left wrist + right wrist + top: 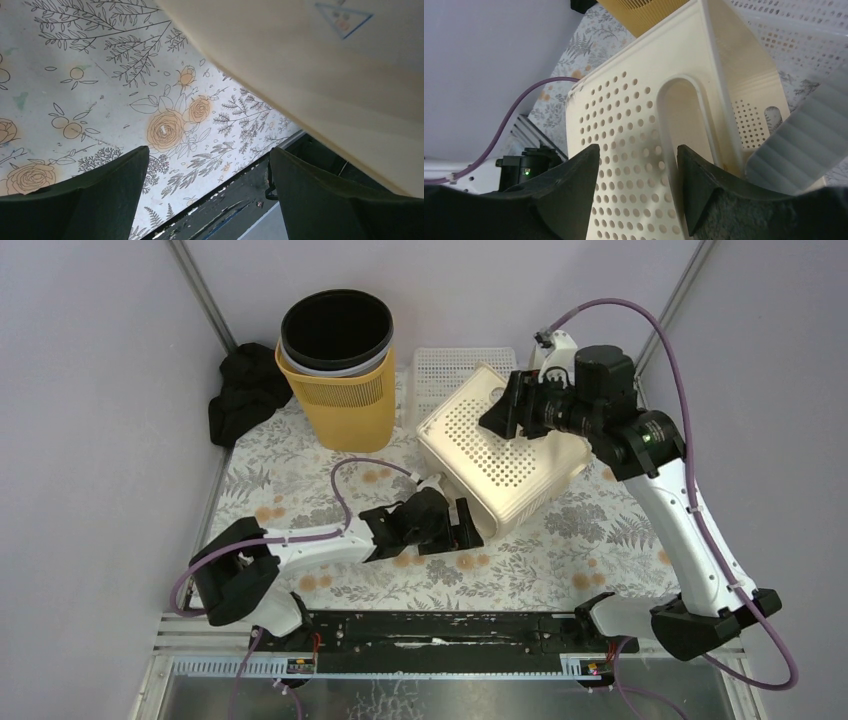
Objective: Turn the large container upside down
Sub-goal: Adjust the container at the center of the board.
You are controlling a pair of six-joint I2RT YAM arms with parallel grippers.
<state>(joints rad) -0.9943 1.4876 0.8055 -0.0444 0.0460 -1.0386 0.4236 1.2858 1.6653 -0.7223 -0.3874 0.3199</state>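
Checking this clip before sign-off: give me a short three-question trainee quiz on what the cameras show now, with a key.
1. True or false: the cream container lies flat on its base.
2. Where is the open left pincer? A by the container's low near corner; B above its top edge; C over the arm bases.
3. What sits nested in the yellow basket?
Key: 1 false, it is tilted; 2 A; 3 a black bin.
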